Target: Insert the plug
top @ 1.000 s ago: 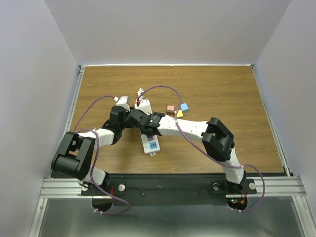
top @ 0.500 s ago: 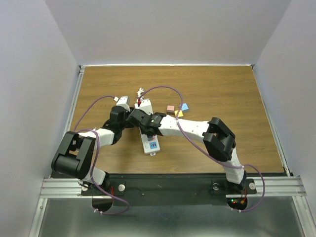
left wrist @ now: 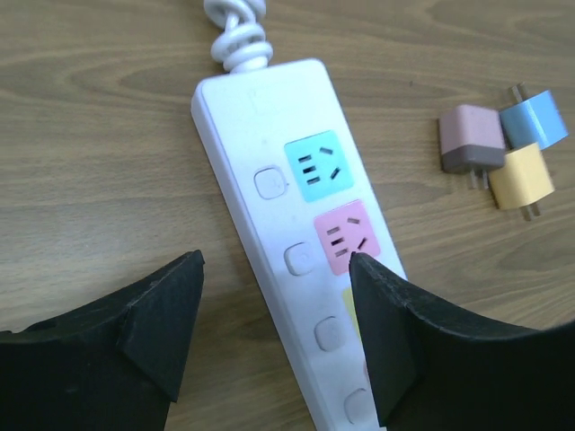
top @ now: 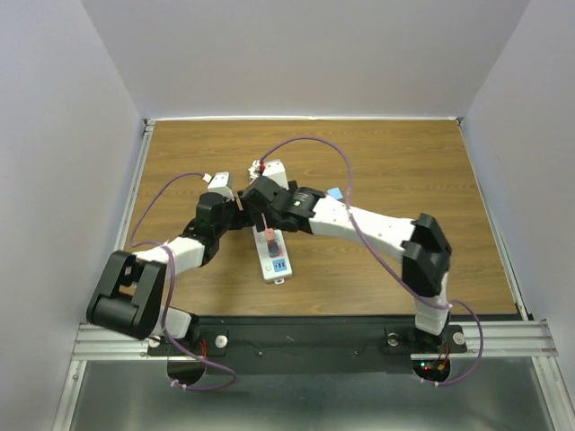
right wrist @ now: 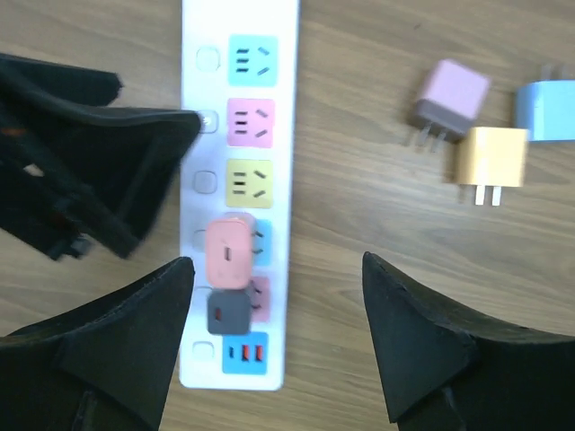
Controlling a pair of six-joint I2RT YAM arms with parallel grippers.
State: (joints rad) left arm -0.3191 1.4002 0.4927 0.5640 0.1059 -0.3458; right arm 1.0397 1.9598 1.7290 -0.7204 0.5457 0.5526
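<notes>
Plug seated in strip | untouched before right jaws | right jaws wide | left jaws wide

Leaving bare wood along the table's far and right edges. Crowding the middle with the power strip, a pink plug and a dark plug standing on its near end. Narrowing its right side with loose plugs, its left with the left gripper.

Wood-grain bench boxed in by plain walls
Pale grey on three sides — even light; an aluminium rail along the near edge.
</notes>
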